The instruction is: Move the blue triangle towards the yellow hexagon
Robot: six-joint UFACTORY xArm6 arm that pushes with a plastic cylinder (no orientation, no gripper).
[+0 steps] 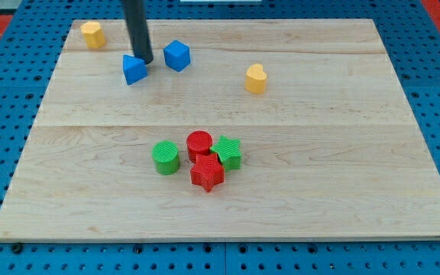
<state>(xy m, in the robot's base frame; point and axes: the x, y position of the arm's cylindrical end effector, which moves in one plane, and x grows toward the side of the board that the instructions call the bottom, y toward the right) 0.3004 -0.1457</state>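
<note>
The blue triangle (134, 69) lies near the view's top left on the wooden board (342, 176). The yellow hexagon (92, 34) sits in the board's top left corner, up and to the left of the triangle. My tip (144, 60) is the lower end of a dark rod coming down from the view's top. It rests at the triangle's upper right edge, touching or nearly touching it. A blue cube (177, 56) sits just to the right of my tip.
A yellow heart-shaped block (256, 79) lies right of centre near the top. A cluster sits in the lower middle: a green cylinder (166, 157), a red cylinder (199, 144), a green star (227, 152) and a red star (207, 174).
</note>
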